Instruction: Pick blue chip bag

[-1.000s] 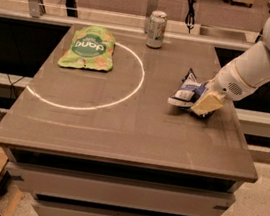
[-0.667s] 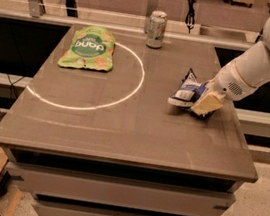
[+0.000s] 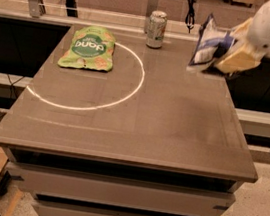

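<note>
The blue chip bag [image 3: 209, 43] hangs upright in the air above the table's far right part, its white label panel facing me. My gripper [image 3: 228, 56] is shut on the bag's right edge, its tan fingers [image 3: 238, 55] clamped on it, with the white arm reaching in from the upper right. The bag is clear of the table top.
A light green snack bag [image 3: 89, 47] lies flat at the far left of the grey table [image 3: 136, 130]. A soda can [image 3: 156, 29] stands at the far edge, middle. A white circle line [image 3: 126, 96] is drawn on the table. Rails and cables run behind.
The gripper has lifted the blue chip bag off the table and raised it up and back; before, the bag lay on the table's right side under the gripper.
</note>
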`<action>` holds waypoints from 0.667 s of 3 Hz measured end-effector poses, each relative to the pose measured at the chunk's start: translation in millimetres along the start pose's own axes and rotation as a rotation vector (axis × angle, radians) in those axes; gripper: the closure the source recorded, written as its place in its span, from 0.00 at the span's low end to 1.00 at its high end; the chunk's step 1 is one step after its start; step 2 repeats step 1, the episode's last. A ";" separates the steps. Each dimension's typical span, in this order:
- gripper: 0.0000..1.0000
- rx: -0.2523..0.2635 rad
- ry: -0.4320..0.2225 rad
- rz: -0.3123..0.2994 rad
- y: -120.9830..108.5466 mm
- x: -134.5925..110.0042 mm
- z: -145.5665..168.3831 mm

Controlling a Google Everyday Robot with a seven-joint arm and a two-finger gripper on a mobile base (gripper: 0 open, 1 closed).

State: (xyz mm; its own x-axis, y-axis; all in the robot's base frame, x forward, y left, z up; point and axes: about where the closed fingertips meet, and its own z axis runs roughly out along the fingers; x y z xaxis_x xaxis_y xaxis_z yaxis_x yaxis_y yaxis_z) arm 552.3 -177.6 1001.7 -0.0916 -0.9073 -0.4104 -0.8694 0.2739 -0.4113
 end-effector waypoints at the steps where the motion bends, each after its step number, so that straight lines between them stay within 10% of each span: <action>1: 1.00 0.028 -0.009 -0.013 -2.2 -8.0 -15.7; 2: 1.00 0.028 -0.009 -0.013 -2.2 -8.0 -15.7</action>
